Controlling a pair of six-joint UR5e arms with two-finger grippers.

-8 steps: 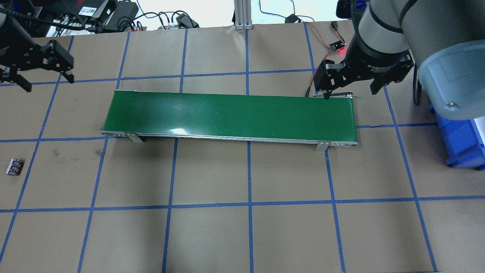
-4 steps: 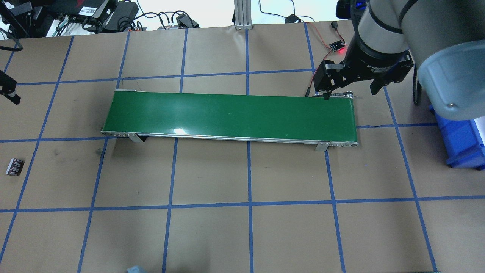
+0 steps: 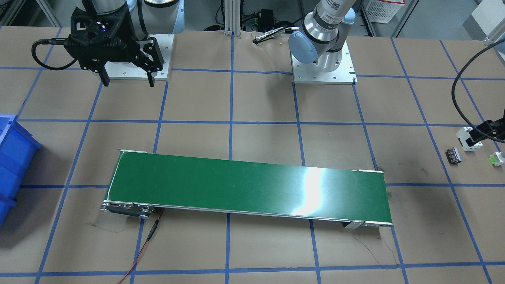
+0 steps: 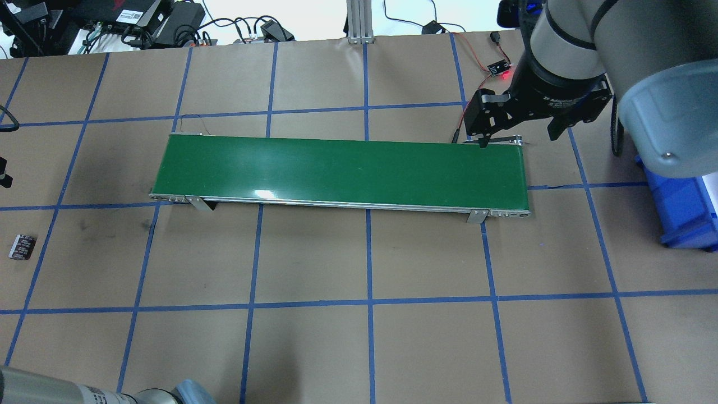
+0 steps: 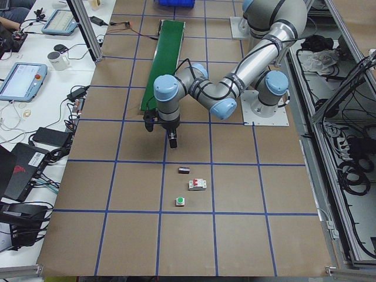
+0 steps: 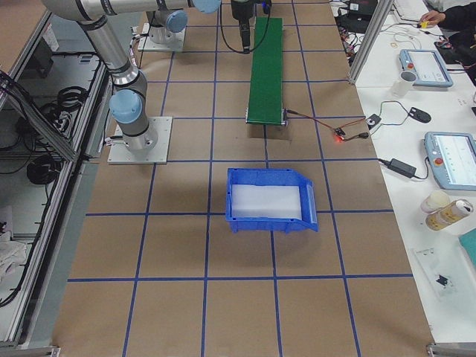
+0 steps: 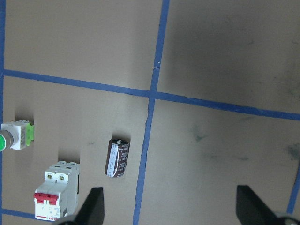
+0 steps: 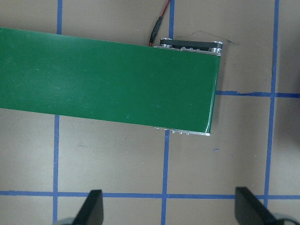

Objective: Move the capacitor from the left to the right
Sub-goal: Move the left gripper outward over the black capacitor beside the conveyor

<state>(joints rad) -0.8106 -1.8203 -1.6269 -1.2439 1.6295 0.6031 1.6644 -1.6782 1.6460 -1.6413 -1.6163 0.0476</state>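
Note:
The capacitor [image 7: 117,158] is a stubby dark cylinder with pale stripes. It lies on its side on the brown paper at the table's left end [image 4: 22,247], and also shows in the front view [image 3: 453,154] and the left side view [image 5: 184,171]. My left gripper [image 7: 171,212] is open and empty, hovering above the table a little short of the capacitor [image 5: 162,134]. My right gripper [image 4: 519,136] is open and empty, hovering over the far right end of the green conveyor belt [image 4: 342,171]; it also shows in the right wrist view [image 8: 171,212].
A white circuit breaker with red switches [image 7: 54,197] and a small green-and-white piece [image 7: 16,136] lie beside the capacitor. A blue bin [image 4: 681,213] stands at the table's right end. A red wire [image 3: 146,240] runs from the belt's right end.
My left gripper has moved left and toward the near side, almost out of the overhead view, closer to the capacitor. The right arm has not moved.

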